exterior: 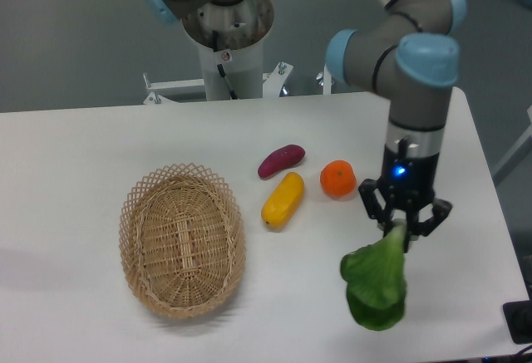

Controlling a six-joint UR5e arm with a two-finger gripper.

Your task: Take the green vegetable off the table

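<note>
Dark green and leafy, the green vegetable (376, 286) hangs head-down from the end effector (404, 228), whose fingers are clenched on its pale stem. It sits over the near right part of the white bench (75, 155); it is well clear of the surface. Left of the end effector lies an orange fruit (337, 179), then a yellow oblong vegetable (283, 200) and a purple sweet potato (281, 161) close together. Farther left stands an oval wicker basket (183, 238).
</note>
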